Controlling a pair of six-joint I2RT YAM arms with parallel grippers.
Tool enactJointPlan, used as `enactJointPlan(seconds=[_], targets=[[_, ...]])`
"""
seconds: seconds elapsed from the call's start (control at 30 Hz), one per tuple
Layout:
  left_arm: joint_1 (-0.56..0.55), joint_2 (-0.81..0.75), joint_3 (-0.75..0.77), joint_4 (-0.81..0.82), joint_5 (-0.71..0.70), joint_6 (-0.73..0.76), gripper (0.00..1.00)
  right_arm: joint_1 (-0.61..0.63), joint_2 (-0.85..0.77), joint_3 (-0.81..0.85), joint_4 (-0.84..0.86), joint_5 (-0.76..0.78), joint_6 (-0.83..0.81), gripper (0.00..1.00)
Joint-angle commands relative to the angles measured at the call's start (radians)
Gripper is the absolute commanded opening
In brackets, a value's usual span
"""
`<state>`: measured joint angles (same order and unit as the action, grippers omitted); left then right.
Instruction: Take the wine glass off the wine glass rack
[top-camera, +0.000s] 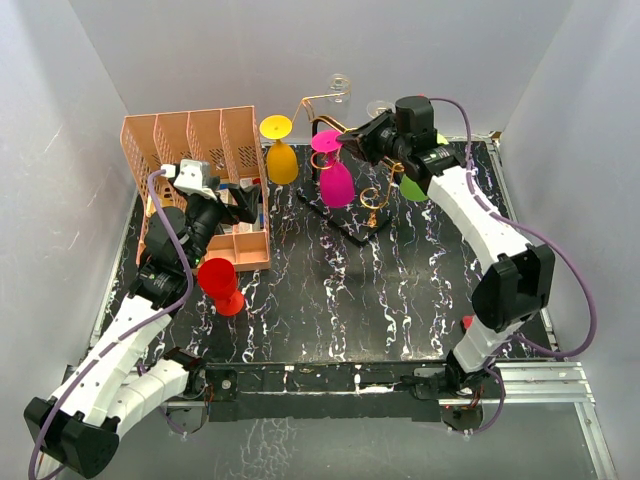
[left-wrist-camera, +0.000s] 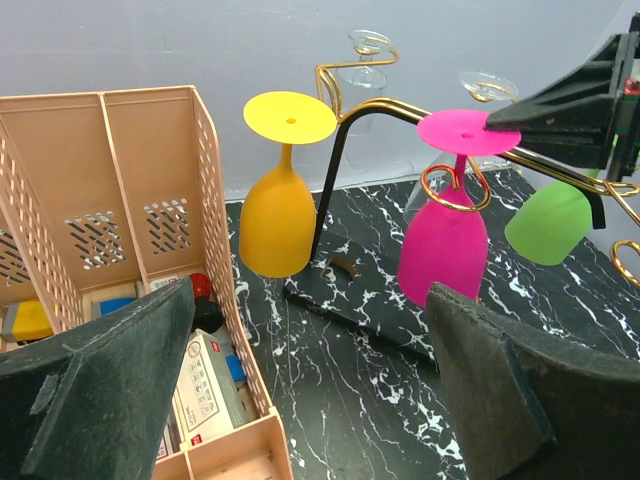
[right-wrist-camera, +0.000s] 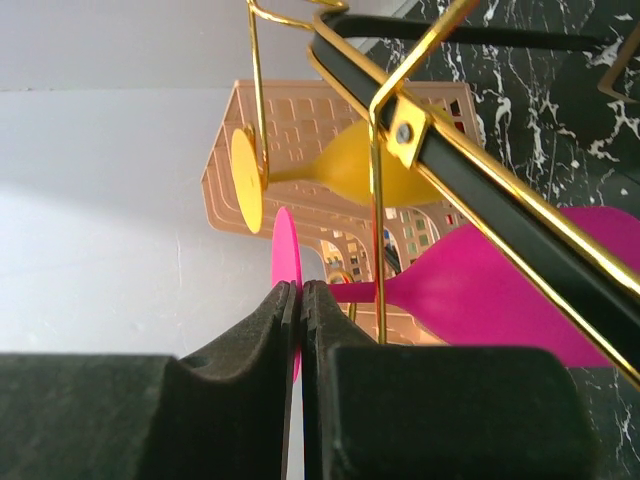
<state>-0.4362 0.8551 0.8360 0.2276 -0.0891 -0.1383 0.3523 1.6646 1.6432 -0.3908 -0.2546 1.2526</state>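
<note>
Right gripper (right-wrist-camera: 302, 300): its pads are pressed together on the thin rim of the foot disc (left-wrist-camera: 460, 132) and grip it edge-on.
Magenta wine glass (left-wrist-camera: 442, 250): it hangs upside down on the wine glass rack (left-wrist-camera: 328, 190). The stem sits between the gold wires of a scroll-ended arm, the foot rests on top of them, and the bowl hangs below.
Weight and feel: the glass is opaque and brightly coloured, so it is probably light, stiff plastic rather than fragile glass. Its smooth surface is likely to be slippery.
Where to hold: the foot's rim is the part that stands free of the wire. A pinch there is narrow, so the bowl may swing or the disc may twist between the pads. The stem would give a steadier hold, but the wires flank it.
Way out: the stem probably has to slide along the arm to its open scrolled end before it can be lifted off.
Neighbours: a yellow glass (left-wrist-camera: 277, 215) hangs on the rack's left-arm side and a green glass (left-wrist-camera: 548, 225) on the opposite side. Clear glasses hang at the back of the rack.
Left gripper (left-wrist-camera: 312, 295): its fingers are spread wide and hold nothing. It sits left of the rack, over the peach file organiser (left-wrist-camera: 130, 200).
Red glass (top-camera: 220, 283): it stands on the table (top-camera: 330, 300), well left of the rack.
</note>
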Motion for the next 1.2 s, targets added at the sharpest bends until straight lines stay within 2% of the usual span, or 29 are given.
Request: enactJointPlan(seconds=[0.0, 0.37, 0.6, 0.8, 0.93, 1.17], targets=[[-0.006, -0.003, 0.020, 0.014, 0.006, 0.008, 0.97, -0.005, 0.051, 0.109, 0.058, -0.017, -0.020, 0.08], [-0.006, 0.002, 0.026, 0.007, 0.008, 0.010, 0.97, 0.026, 0.163, 0.250, 0.037, -0.036, -0.049, 0.08], [-0.004, 0.007, 0.025, 0.004, -0.002, 0.007, 0.97, 0.071, 0.176, 0.271, 0.066, -0.087, -0.032, 0.08], [-0.006, -0.014, 0.033, -0.015, -0.033, -0.007, 0.97, 0.101, 0.135, 0.219, 0.163, -0.157, 0.003, 0.08], [-0.005, -0.059, 0.059, -0.088, -0.073, -0.096, 0.97, 0.104, 0.089, 0.191, 0.197, -0.181, 0.013, 0.08], [-0.005, -0.133, 0.170, -0.329, 0.006, -0.319, 0.97, 0.105, -0.127, -0.087, 0.516, -0.275, 0.113, 0.08]])
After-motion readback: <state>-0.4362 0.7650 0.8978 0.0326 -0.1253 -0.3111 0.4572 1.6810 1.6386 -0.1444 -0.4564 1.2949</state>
